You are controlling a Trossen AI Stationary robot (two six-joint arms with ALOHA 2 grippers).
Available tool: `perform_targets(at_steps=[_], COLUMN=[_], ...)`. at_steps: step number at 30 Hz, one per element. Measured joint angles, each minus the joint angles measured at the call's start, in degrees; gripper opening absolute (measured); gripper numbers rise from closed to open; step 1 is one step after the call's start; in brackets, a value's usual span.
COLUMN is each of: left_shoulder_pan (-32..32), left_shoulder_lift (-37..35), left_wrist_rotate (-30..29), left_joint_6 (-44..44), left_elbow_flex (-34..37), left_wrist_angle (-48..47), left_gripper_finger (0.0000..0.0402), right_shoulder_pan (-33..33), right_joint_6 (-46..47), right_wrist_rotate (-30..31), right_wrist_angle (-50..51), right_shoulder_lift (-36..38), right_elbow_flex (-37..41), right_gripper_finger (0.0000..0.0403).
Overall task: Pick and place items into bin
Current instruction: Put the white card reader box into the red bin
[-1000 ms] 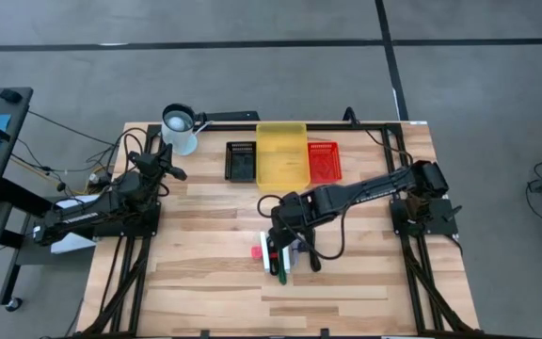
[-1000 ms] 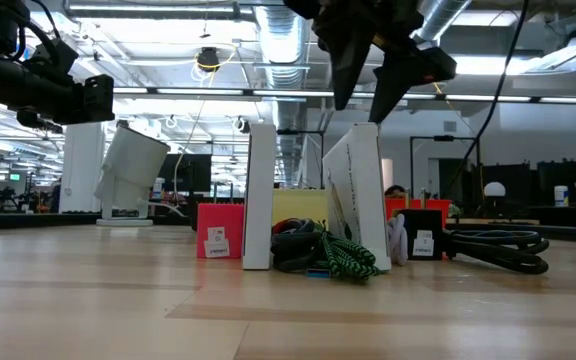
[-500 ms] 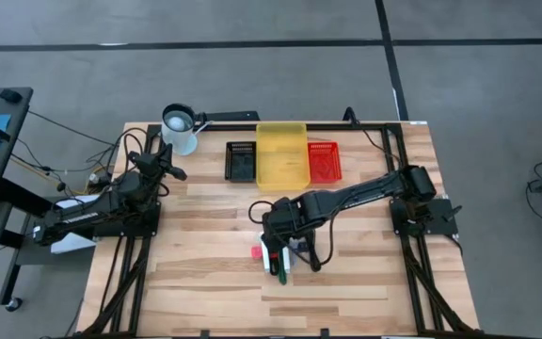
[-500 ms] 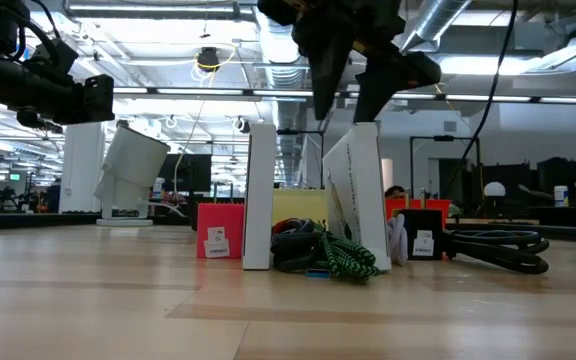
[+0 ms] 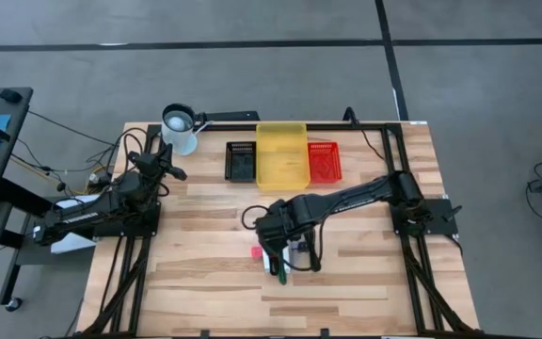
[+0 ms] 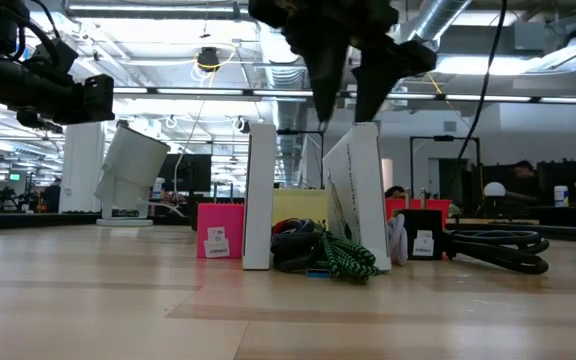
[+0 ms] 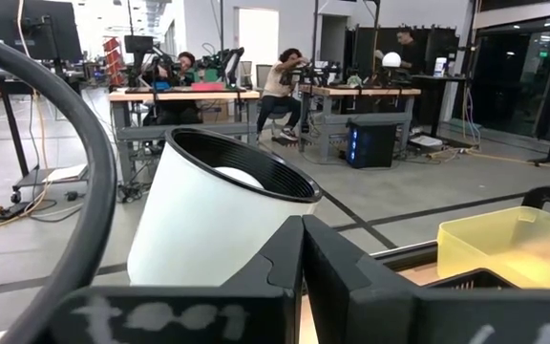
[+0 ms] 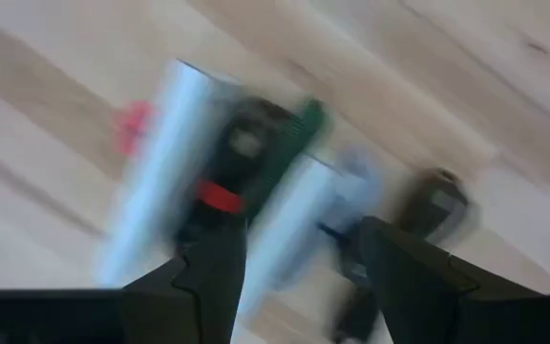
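The items lie in a small pile [image 5: 283, 258] at the table's middle: two white pieces [image 6: 259, 195] standing upright, a black coiled cable [image 6: 296, 245] and a green braided cord [image 6: 350, 257]. A pink-red cube [image 5: 255, 252] sits just left of the pile. My right gripper [image 6: 345, 95] hangs open above the pile, pointing down and touching nothing; its wrist view shows the blurred items between its fingers [image 8: 208, 277]. The yellow bin [image 5: 282, 153] stands at the far side. My left gripper [image 7: 302, 258] waits shut at the table's left.
A black tray [image 5: 241, 160] and a red tray [image 5: 324, 160] flank the yellow bin. A white lamp stands at the far left corner. A black cable [image 6: 498, 247] rests right of the pile. People work at benches in the room behind.
My right gripper has moved toward the table's left and a little down, and now hangs above the pile's left part, still open. The items have not moved.
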State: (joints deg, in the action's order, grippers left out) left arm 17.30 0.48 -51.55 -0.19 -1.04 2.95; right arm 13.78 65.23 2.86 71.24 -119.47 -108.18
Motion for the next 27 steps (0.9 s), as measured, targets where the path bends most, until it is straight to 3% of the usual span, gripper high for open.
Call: perform_targets(at_steps=[27], left_shoulder_pan=[-0.02], left_shoulder_lift=[-0.01], left_wrist_rotate=[0.13], left_joint_6=[0.00], left_elbow_flex=[0.00], left_wrist_angle=[-0.01], left_gripper_finger=[0.0000], right_shoulder_pan=[0.60], right_joint_6=[-0.35], right_wrist_rotate=[-0.33], right_wrist_angle=[-2.27], right_shoulder_lift=[-2.63], right_elbow_flex=[-0.16], right_gripper_finger=[0.0201])
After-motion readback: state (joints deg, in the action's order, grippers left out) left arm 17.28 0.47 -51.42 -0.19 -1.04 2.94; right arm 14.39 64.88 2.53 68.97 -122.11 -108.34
